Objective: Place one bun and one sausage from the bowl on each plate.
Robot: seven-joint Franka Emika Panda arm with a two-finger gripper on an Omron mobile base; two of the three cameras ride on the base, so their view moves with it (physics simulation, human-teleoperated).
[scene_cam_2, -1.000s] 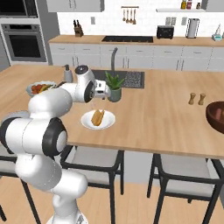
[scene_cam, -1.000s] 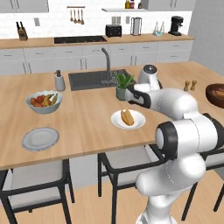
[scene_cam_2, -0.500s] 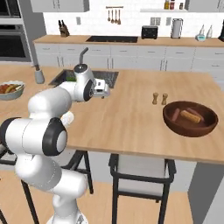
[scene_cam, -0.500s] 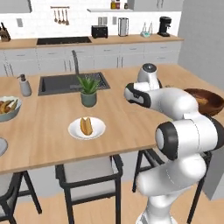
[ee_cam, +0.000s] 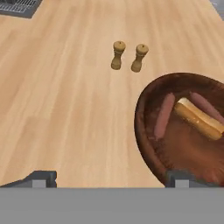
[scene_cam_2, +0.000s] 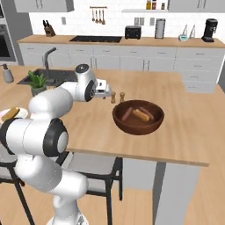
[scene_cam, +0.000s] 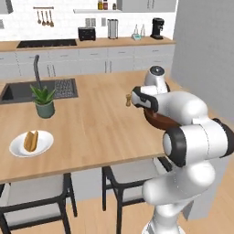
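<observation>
The hand hangs released above the counter beside the bowl holding a bun and sausages.

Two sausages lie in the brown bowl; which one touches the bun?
The sausage toward the bowl's far side lies against the bun. The other sausage lies apart, nearer the two wooden shakers.

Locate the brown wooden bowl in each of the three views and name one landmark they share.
Left base view: the bowl sits right of centre, mostly hidden behind the arm.
Right base view: right of centre on the counter, holding a bun and sausages.
Hand view: at the right edge, cut off by the frame.
Shared landmark: the pair of small wooden shakers stands just beyond the bowl; one shows beside the arm in the left base view.
</observation>
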